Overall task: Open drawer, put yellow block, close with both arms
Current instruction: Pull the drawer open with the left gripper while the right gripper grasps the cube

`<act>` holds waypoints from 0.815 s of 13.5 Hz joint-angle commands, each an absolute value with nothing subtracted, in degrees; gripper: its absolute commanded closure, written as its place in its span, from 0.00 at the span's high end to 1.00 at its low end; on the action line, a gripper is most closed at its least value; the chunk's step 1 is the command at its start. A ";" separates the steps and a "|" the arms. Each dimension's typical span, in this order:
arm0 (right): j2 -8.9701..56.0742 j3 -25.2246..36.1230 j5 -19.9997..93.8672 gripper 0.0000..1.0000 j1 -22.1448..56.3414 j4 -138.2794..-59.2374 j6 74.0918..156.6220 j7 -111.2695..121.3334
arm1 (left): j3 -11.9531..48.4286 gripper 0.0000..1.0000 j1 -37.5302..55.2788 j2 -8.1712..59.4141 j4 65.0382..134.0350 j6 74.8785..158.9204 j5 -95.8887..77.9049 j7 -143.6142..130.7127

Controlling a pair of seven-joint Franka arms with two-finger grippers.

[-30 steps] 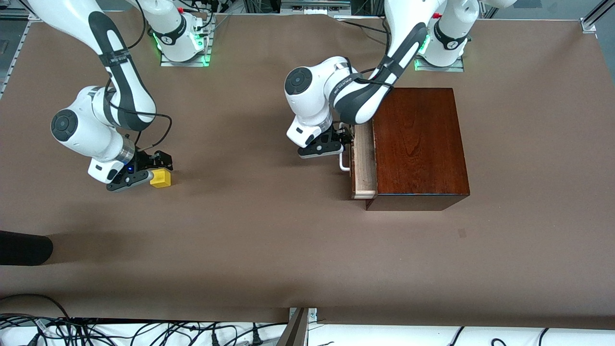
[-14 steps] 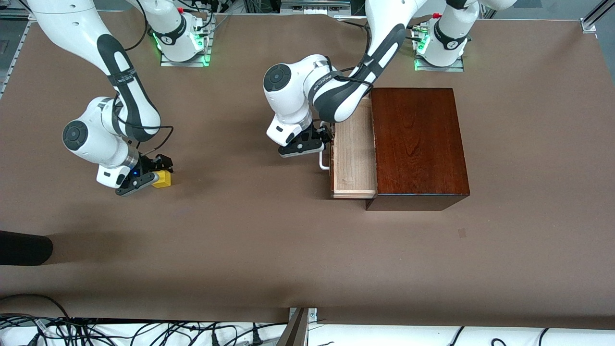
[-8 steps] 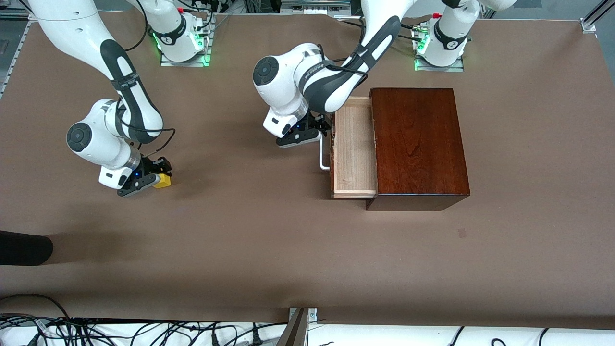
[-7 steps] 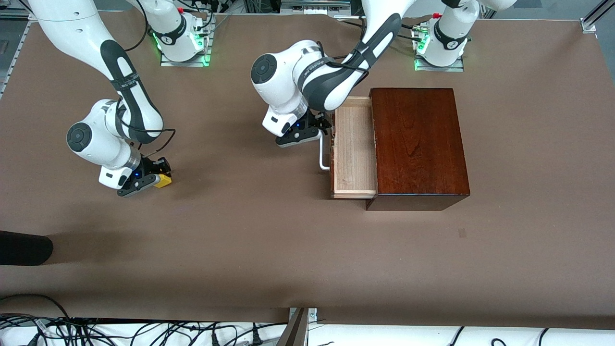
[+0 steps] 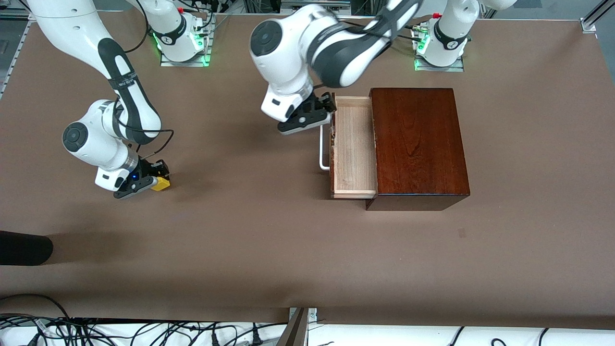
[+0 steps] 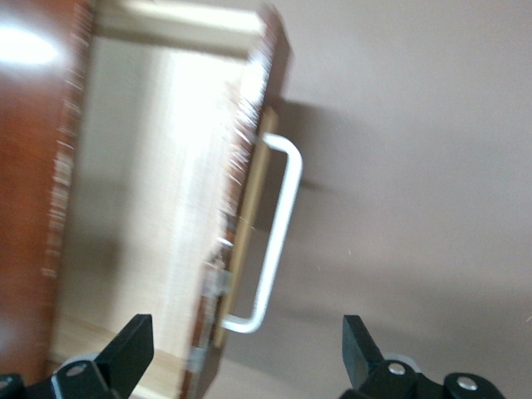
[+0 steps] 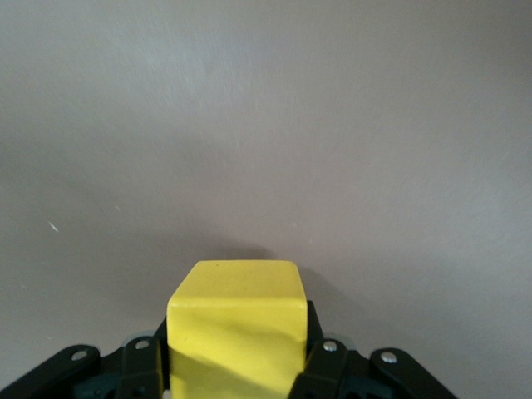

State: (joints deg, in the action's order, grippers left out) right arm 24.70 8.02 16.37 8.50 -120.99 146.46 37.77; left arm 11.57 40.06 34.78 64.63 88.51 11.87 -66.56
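Observation:
The dark wooden box (image 5: 418,144) stands toward the left arm's end of the table. Its drawer (image 5: 353,149) is pulled out, and its pale wood tray is empty. The white handle (image 5: 325,150) also shows in the left wrist view (image 6: 278,216). My left gripper (image 5: 323,114) is open and empty, up over the handle's end and the drawer's corner; it holds nothing in the left wrist view (image 6: 245,366). My right gripper (image 5: 144,179) is shut on the yellow block (image 5: 161,184), low at the table. The block (image 7: 235,328) sits between its fingers (image 7: 141,366).
A black object (image 5: 24,247) lies at the table's edge toward the right arm's end. Cables (image 5: 120,331) run along the edge nearest the front camera. A small mark (image 5: 461,233) is on the brown table cover, nearer the front camera than the box.
My left gripper pulled the drawer out, let go of the handle and rose above it. My right gripper came down a little and shut on the yellow block.

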 commanded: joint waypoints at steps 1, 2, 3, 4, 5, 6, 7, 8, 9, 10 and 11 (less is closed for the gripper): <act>21.28 8.00 17.14 0.03 8.53 -117.61 139.42 35.70 | 12.92 1.00 33.33 26.22 71.27 88.16 9.06 -66.36; 20.05 7.91 17.14 0.03 8.53 -116.81 138.09 34.81 | 12.92 1.00 31.22 24.10 72.50 88.15 8.53 -65.40; 19.00 7.91 17.05 0.03 8.61 -116.37 137.38 34.20 | 12.92 1.00 29.20 21.56 74.16 88.15 7.66 -62.43; 18.20 7.91 16.96 0.03 8.79 -116.02 137.20 33.58 | 12.92 1.00 26.57 18.84 76.27 87.98 7.21 -58.40; 17.93 7.74 16.96 0.03 9.05 -115.49 136.59 32.62 | 12.83 1.00 24.37 16.55 77.77 87.46 6.95 -55.05; 17.67 7.39 16.44 0.03 9.14 -114.88 135.97 31.48 | 12.48 1.00 22.26 14.70 78.39 85.97 5.99 -51.19; 17.23 7.38 16.35 0.03 9.84 -114.18 135.18 30.86 | 11.87 1.00 20.32 13.46 78.49 84.22 5.11 -46.54; 17.14 7.64 16.26 0.03 10.71 -113.13 133.17 29.98 | 10.30 1.00 18.82 12.14 78.49 83.16 4.92 -41.36; 16.88 7.65 15.65 0.03 10.90 -111.11 130.11 28.49 | 7.50 1.00 18.55 11.08 78.49 82.10 4.14 -36.78; 16.88 7.47 13.38 0.04 11.07 -108.83 127.03 26.30 | 3.90 1.00 18.54 10.20 78.49 81.22 2.56 -32.56; 16.44 7.30 11.45 0.04 11.16 -106.81 125.00 24.19 | 0.30 1.00 18.54 9.59 78.66 80.86 0.98 -27.82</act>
State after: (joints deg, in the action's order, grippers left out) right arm 17.56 7.48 14.45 10.95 -110.73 129.97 28.18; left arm 5.29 18.87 12.72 75.61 81.29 4.31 -35.84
